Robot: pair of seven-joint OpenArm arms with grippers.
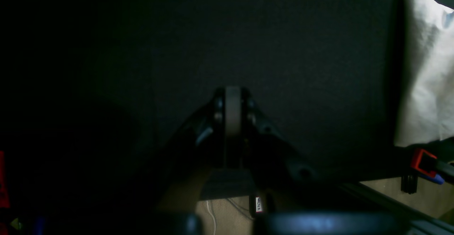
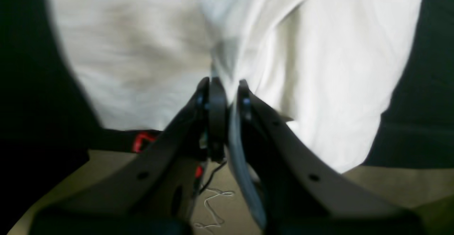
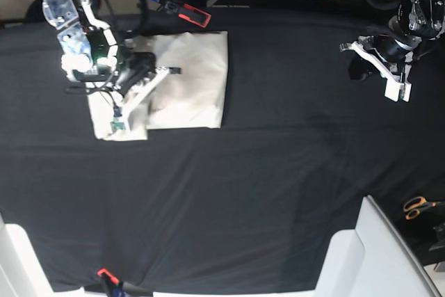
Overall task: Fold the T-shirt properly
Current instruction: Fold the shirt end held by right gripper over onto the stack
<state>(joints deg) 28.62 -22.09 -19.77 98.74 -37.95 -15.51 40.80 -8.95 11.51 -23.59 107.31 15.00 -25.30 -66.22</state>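
We see one T-shirt [image 3: 188, 78], plain cream with no print, lying on the black table cover [image 3: 264, 172] toward the far left of the base view. It is already folded into a compact, roughly rectangular packet with a straight right edge, and a narrower flap hangs lower at its left corner. Soft creases run across the top layer. In the right wrist view the cloth fills most of the picture, pale and blurred, with a ridge of gathered fabric running up from the jaws.

We count two arms. The right gripper [image 2: 227, 98] sits over the left part of the shirt, and its jaws are pinched together on a thin fold of the cloth, with fabric showing between the two dark fingers. The left gripper [image 1: 232, 112] is far to the right in the base view, well apart from the shirt, above bare black cover; its jaws are pressed together with nothing between them. From its wrist camera only one edge of the shirt shows, at the right border.

At the lower right of the base view lies one pair of orange-handled scissors [image 3: 419, 206].
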